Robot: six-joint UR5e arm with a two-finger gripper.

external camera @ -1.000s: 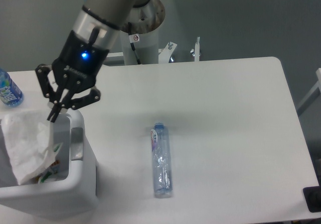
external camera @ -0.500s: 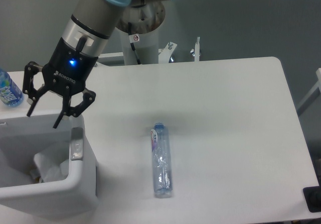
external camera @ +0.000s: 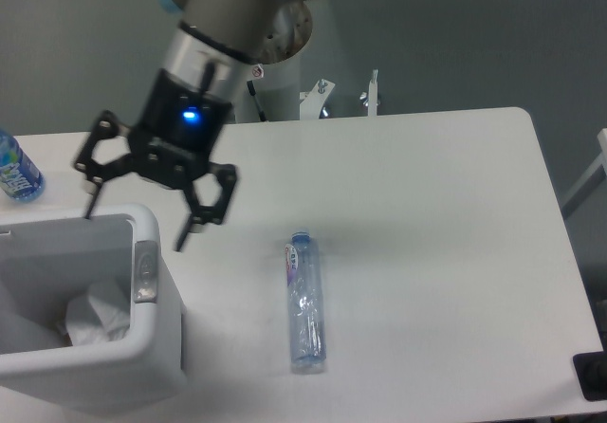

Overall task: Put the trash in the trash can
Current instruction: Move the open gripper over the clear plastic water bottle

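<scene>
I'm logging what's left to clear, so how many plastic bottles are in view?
2. A flattened clear bottle lies on the table, right of the trash can. An upright blue-labelled bottle stands at the left edge, partly cropped. The can may hide others.

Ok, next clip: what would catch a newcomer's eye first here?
The black gripper with its blue light, fingers spread wide, hanging over the trash can's right rim at the left of the table. Inside the can lies the crumpled white wrapper. The flattened clear bottle lies alone mid-table, and an upright bottle stands at the far left edge.
</scene>
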